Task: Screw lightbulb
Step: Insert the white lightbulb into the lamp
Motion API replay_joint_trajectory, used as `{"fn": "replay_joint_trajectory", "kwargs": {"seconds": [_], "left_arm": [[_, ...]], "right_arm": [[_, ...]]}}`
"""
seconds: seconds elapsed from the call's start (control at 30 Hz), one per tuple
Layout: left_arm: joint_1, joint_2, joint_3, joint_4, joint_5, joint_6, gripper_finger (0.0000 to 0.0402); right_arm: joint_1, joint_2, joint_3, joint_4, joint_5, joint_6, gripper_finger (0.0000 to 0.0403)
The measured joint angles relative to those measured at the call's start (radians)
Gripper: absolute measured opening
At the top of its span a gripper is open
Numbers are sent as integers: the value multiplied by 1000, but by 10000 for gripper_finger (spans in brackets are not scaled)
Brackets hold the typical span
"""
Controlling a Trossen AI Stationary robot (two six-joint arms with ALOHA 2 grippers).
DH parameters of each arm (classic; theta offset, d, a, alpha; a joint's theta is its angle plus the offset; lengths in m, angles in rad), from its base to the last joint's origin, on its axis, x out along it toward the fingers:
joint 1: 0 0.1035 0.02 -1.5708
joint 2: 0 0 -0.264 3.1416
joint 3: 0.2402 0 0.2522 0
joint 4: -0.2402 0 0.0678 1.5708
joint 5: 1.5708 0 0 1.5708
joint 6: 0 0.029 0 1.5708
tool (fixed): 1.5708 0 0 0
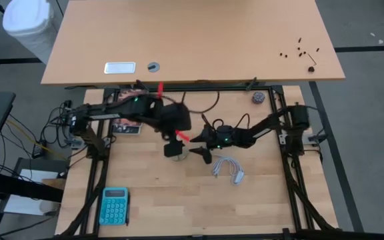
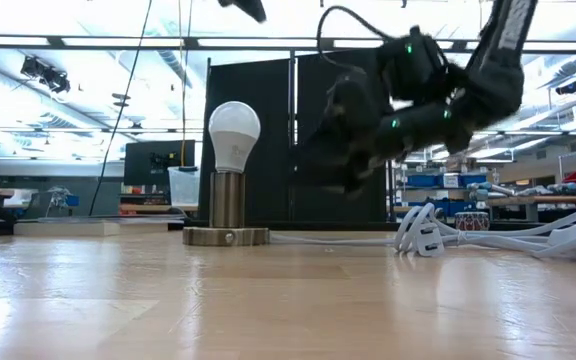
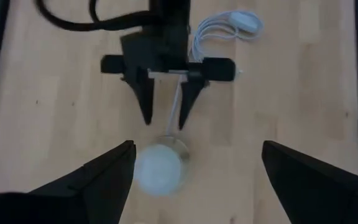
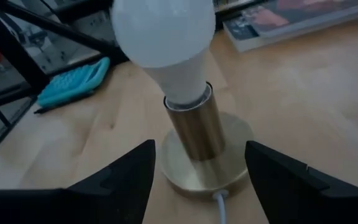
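White lightbulb (image 2: 234,135) (one) upright in brass socket (image 2: 226,213).

1 lightbulb (image 4: 161,37); 1 brass socket (image 4: 199,146); 1 teal calculator (image 1: 114,205); 2 arms; 1 white cable bundle (image 1: 229,169).

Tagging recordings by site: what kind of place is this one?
Most likely a robotics lab or workshop. The wooden table sits in a black metal frame carrying two robot arms, with another desk beside it. Beyond the lightbulb, the low view shows exposed ceiling ducts and storage shelves.
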Motion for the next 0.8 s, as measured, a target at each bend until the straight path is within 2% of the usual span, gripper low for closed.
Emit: {"fn": "replay_joint_trajectory", "kwargs": {"seconds": [0.23, 0.3, 0.4, 0.53, 0.7, 0.8], "left_arm": [[-147, -79, -24, -3, -300, -102, 326], [-163, -112, -60, 2, -344, -137, 318], [-177, -178, -158, 8, -356, -199, 306], [-203, -309, -362, 71, -368, -273, 296], [-231, -482, -640, 214, -376, -371, 294], [-244, -567, -791, 290, -379, -418, 294]], "right_arm": [[31, -282, 121, -571, -8, 21, 256], [37, -338, 183, -706, -8, 21, 256], [41, -378, 282, -873, -8, 11, 256], [41, -375, 401, -1038, -5, -19, 256], [41, -350, 507, -1112, 57, -32, 256], [36, -330, 519, -1177, 104, -8, 255]]}}
